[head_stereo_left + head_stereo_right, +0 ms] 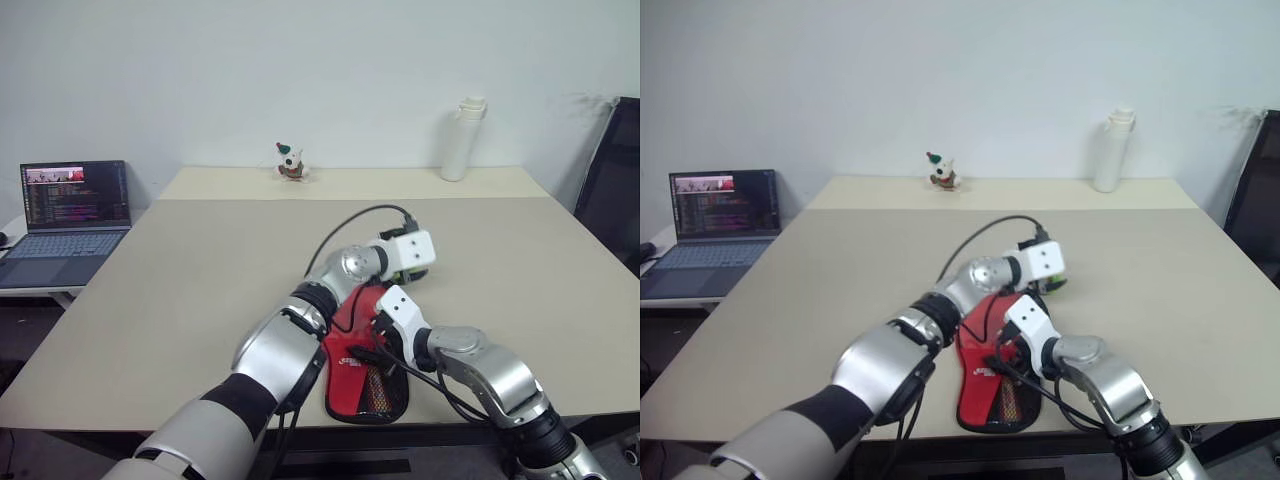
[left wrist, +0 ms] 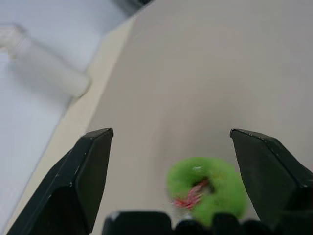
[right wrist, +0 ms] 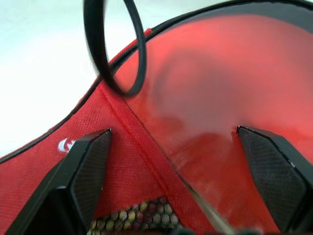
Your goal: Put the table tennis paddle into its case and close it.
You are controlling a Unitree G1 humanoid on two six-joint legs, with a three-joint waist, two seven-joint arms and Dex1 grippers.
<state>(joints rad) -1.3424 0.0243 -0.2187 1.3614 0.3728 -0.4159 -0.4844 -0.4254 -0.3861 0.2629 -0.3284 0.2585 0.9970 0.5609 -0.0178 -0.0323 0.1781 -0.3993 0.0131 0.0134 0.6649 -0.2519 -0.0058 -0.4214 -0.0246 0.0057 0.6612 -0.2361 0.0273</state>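
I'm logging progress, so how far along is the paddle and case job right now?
Done: the case lies red side up at the table's near edge. In hand: nothing; the left gripper and right gripper are open, the right over the red fabric. Left: whether the paddle is inside or the zip closed isn't clear.

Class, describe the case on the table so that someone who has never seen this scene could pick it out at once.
Start at the beige table and go to its near edge, where the two robot arms meet. The case lies flat there, beneath them. It is the only red thing on the table, a paddle-shaped fabric pouch with black mesh and a white logo.
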